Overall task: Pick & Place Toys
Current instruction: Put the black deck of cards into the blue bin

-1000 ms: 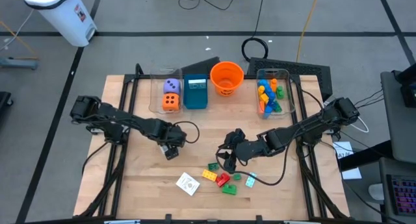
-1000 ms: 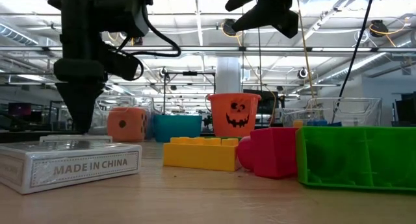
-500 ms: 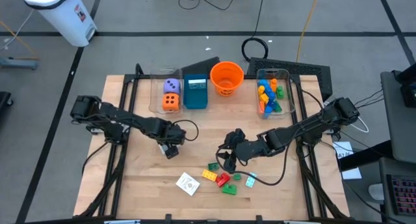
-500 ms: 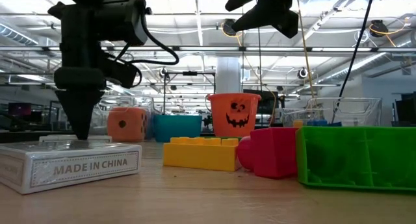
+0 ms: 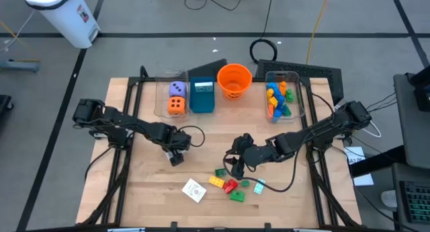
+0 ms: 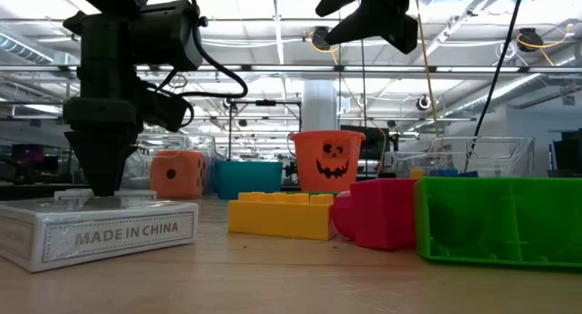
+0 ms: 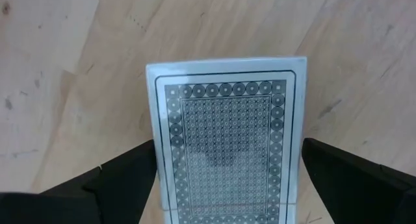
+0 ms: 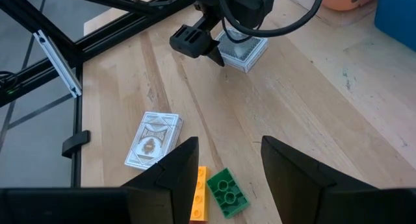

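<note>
A wooden table (image 5: 148, 191) is seen from above, with two dark robot arms reaching in from either side. The left gripper (image 5: 176, 153) hangs directly over a boxed deck of cards (image 7: 227, 146) lying flat on the wood; its fingers (image 7: 130, 175) are spread wide on either side of the deck's long edges and grip nothing, so the deck's long axis runs along the gap between them and a straight drop looks like the next move. The right gripper (image 5: 236, 166) hovers just beside a small cluster of loose bricks (image 5: 230, 185) near the front edge, half open and holding nothing, with a second card deck (image 5: 194, 189) lying left of the bricks. Along the back edge stand the containers: a clear bin (image 5: 164, 109) holding a purple die (image 5: 177, 89) and an orange die (image 5: 176, 105), a teal box (image 5: 201, 95), an orange bucket (image 5: 234, 81), and another clear bin (image 5: 298, 101) holding mixed coloured bricks (image 5: 278, 99).
</note>
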Available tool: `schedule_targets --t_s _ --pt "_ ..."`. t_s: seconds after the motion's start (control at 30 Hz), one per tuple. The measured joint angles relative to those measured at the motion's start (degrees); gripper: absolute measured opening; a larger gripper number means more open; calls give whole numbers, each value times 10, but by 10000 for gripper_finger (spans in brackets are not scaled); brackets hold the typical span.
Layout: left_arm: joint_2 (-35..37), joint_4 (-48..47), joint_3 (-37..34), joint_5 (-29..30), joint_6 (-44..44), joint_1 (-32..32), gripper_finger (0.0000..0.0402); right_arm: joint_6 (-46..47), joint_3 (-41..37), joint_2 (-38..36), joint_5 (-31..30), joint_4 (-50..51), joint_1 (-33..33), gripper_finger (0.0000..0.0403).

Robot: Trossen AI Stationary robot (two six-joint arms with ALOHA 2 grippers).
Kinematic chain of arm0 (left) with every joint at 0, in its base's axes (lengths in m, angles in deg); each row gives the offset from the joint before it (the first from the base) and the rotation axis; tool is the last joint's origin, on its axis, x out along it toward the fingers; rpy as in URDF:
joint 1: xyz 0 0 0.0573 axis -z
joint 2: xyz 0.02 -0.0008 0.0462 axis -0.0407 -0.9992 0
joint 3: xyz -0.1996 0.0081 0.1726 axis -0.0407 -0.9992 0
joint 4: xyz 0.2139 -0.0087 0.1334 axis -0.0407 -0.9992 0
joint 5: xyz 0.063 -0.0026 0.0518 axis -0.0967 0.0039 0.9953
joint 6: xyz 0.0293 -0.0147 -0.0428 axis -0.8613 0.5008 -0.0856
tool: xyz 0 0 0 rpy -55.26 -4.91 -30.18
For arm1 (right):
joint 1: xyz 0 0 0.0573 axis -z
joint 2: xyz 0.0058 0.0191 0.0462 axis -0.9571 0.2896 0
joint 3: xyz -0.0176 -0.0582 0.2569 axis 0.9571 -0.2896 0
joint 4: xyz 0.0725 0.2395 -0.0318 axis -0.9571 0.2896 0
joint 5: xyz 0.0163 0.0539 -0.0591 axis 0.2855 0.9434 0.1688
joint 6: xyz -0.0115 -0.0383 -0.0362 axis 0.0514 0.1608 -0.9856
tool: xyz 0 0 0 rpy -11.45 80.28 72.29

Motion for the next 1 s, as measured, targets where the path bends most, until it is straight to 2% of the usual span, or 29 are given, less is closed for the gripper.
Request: schedule_targets --t_s 0.5,0.77,1.0 --pt "0 1 0 -3 -9 -2 319 0 0 0 0 0 0 160" --pt "0 1 0 -4 6 -2 331 0 0 0 0 0 0 160" --pt "7 1 0 -8 17 0 313 0 0 0 0 -3 0 160"
